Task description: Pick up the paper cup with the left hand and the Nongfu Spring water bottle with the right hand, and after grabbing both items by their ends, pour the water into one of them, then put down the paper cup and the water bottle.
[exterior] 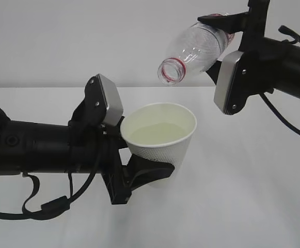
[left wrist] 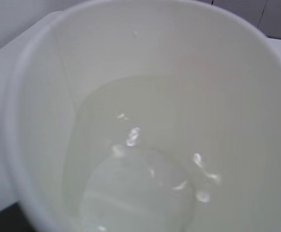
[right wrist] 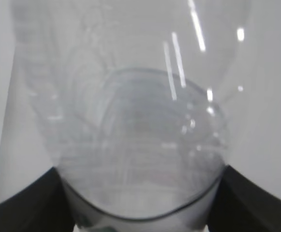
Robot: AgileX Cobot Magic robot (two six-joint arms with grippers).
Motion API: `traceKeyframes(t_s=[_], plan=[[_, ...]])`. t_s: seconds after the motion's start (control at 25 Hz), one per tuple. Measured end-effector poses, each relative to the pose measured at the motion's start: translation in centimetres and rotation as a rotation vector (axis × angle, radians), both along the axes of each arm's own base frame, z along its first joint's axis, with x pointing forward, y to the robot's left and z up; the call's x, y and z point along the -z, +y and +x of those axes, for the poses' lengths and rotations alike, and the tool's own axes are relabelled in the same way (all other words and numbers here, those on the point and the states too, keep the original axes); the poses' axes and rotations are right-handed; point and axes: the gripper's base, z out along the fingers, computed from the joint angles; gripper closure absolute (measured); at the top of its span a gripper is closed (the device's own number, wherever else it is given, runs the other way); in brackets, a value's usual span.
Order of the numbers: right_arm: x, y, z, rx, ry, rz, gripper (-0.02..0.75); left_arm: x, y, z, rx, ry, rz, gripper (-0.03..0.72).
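My left gripper (exterior: 156,168) is shut on the lower part of the white paper cup (exterior: 165,150), which it holds upright above the table. Pale water (exterior: 157,133) lies in the cup. In the left wrist view the cup's cream inside (left wrist: 188,53) fills the frame with the water (left wrist: 135,188) at the bottom, and a dark fingertip of mine shows at the lower left corner. My right gripper (exterior: 220,46) is shut on the base end of the clear Nongfu Spring water bottle (exterior: 199,44). The bottle is tilted, its red-ringed open mouth (exterior: 171,71) pointing down-left just above the cup's rim. No stream shows. In the right wrist view the bottle (right wrist: 140,121) sits between my dark fingers (right wrist: 24,208).
A white table (exterior: 253,196) runs under both arms, with a plain pale wall behind it. Black cables (exterior: 36,206) (exterior: 289,124) loop below the left arm and beside the right arm.
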Motion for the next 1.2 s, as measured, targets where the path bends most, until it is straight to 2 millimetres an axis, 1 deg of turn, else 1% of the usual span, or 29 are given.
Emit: traceKeyframes(t_s=[0.36, 0.84, 1.08, 1.2], plan=[[0.03, -0.01, 0.01, 0.003, 0.065, 0.074, 0.214, 0.13, -0.01, 0.02, -0.001, 0.003, 0.004, 0.190], [0.04, -0.03, 0.02, 0.010, 0.219, 0.263, 0.216, 0.13, -0.01, 0.02, -0.001, 0.003, 0.004, 0.190], [0.15, -0.07, 0.06, 0.020, 0.292, 0.336, 0.283, 0.13, -0.01, 0.02, -0.001, 0.003, 0.004, 0.190], [0.27, -0.12, 0.09, 0.031, 0.337, 0.375, 0.297, 0.13, -0.01, 0.02, -0.001, 0.003, 0.004, 0.190]])
